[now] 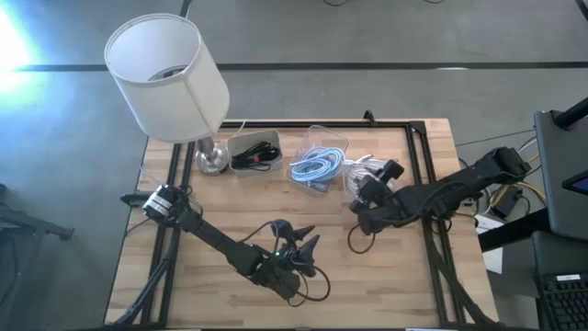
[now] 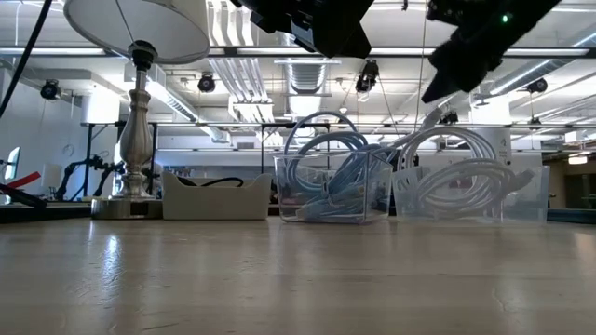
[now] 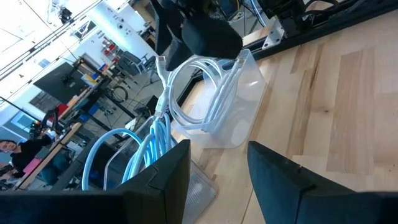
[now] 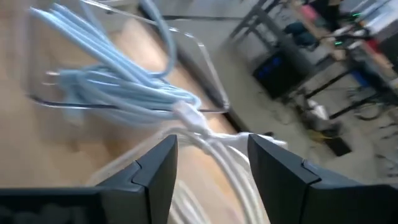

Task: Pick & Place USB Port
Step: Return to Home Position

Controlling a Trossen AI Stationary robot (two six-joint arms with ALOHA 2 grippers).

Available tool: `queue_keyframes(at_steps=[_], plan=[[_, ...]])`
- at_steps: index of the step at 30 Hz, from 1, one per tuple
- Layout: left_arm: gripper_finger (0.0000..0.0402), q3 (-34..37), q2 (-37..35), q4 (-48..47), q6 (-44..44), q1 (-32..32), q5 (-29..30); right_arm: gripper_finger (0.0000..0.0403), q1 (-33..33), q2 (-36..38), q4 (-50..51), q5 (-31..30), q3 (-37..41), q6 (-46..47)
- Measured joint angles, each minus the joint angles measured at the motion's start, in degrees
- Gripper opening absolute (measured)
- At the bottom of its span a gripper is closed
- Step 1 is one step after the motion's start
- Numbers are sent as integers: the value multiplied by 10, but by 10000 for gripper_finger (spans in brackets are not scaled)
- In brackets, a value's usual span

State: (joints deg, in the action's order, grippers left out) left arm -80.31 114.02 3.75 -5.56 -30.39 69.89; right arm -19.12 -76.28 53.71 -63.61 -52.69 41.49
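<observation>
A: What is seen at the left of the worktop (image 1: 404, 276)?

B: A lamp (image 1: 165, 69) with a white shade is stood at the far left corner. Just beside its base an opaque tray (image 2: 216, 200) is set, with a black cable (image 2: 209, 182) laid in it.

A: And the left gripper (image 1: 296, 235)?

B: It is held above bare wood in the near middle of the worktop, apart from the bins. Its fingers (image 3: 165, 183) are partly open and nothing is gripped between them.

A: Where are the USB cables found?

B: The blue USB cable (image 2: 335, 181) is coiled inside the left transparent bin (image 2: 284, 200), with loops raised above the rim. The white USB cable (image 2: 456, 177) is bundled in the right transparent bin (image 2: 533, 200), which is set just beside the first. Whether the two bins touch cannot be told.

A: How is the right gripper (image 1: 366, 190) placed?

B: It is hung over the near side of the right transparent bin, with its arm stretched in from the right edge of the worktop. Its fingers (image 4: 155, 177) are parted but closing, and the white USB cable is seen beyond the gap, not clamped.

A: Is anything noted beyond the worktop?

B: A room with benches and ceiling lights is seen behind the bins in the low view.
</observation>
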Motion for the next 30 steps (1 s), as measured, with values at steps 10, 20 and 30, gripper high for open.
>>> queue_keyframes(at_steps=[10, 20, 30], plan=[[93, -12, -29, 1, -2, -25, 7, 137, -38, 0, 0, 86, -82, -40], [11, 11, -178, -143, 129, -62, -76, 14, -121, 0, -2, 81, -122, -77], [9, 118, -347, -281, 232, -68, -294, 8, -197, 0, -2, 62, -134, -119]])
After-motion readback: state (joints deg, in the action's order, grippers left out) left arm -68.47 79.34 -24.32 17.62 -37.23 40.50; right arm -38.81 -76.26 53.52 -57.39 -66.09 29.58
